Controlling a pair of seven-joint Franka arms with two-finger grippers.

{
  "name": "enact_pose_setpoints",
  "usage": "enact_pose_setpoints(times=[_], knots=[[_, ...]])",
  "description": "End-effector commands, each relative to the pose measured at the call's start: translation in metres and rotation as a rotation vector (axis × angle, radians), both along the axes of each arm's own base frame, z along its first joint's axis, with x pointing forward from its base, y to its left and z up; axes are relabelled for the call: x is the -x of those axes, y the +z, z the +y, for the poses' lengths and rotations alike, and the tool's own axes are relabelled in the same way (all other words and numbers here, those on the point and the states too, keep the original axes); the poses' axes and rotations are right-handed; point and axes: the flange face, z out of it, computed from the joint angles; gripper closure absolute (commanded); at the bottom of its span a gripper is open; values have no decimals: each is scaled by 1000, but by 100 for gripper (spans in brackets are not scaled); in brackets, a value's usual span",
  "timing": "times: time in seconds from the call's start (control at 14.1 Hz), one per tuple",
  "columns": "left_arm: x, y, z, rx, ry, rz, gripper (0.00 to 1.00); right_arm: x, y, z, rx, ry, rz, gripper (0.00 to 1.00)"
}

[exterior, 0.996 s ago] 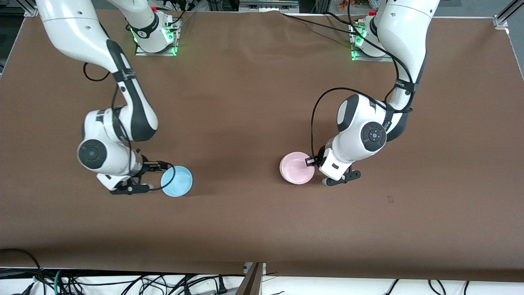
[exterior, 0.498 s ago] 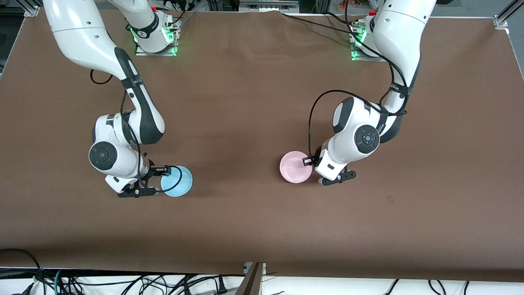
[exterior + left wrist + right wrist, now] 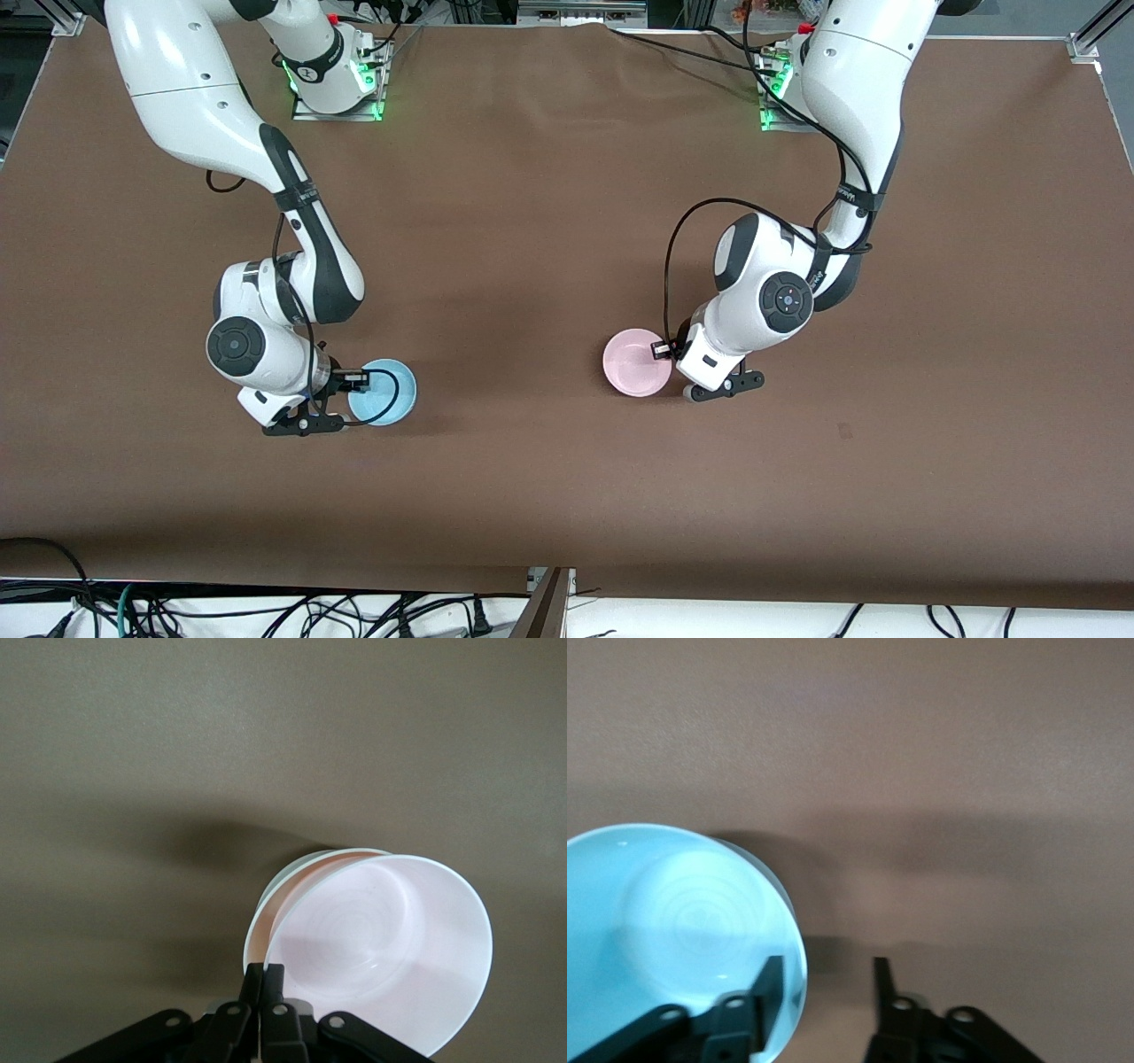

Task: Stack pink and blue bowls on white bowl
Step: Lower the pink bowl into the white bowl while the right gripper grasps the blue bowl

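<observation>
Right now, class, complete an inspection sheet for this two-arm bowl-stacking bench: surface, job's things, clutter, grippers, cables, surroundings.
Surface: brown table cover; one small dark mark toward the left arm's end.
Job's things: pink bowl toward the left arm's end, with a paler rim under it, probably the white bowl; blue bowl upright toward the right arm's end.
Clutter: nothing seen.
Grippers: left gripper shut on the pink bowl's rim; right gripper open, one finger inside the blue bowl and one outside.
Cables: a black wrist cable loops at each arm; loose cables lie below the table's near edge.
Surroundings: arm bases with green lights.
</observation>
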Motion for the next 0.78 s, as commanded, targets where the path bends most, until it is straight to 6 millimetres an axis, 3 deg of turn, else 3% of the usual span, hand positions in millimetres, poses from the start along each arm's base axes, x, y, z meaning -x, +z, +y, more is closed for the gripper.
enact_pose_setpoints(times=[0.0, 0.14, 0.21, 0.28, 0.36, 0.57, 0.71], knots=[[1, -5, -1, 12, -7, -8, 99, -6, 6, 5, -14, 6, -11, 66], [1, -5, 0, 13, -5, -6, 86, -6, 6, 5, -29, -12, -10, 69], [0, -6, 2, 13, -1, -4, 64, -6, 6, 6, -40, -21, -8, 75], [0, -5, 4, 14, 2, -1, 29, -6, 6, 6, -41, -22, -8, 79], [-1, -1, 6, 15, 5, -1, 0, -6, 6, 6, -41, -22, -8, 85], [-9, 23, 21, 26, 18, 15, 0, -6, 6, 6, -42, -23, -7, 95], [-17, 55, 45, 29, 32, 9, 0, -6, 6, 6, -42, -21, -6, 100]])
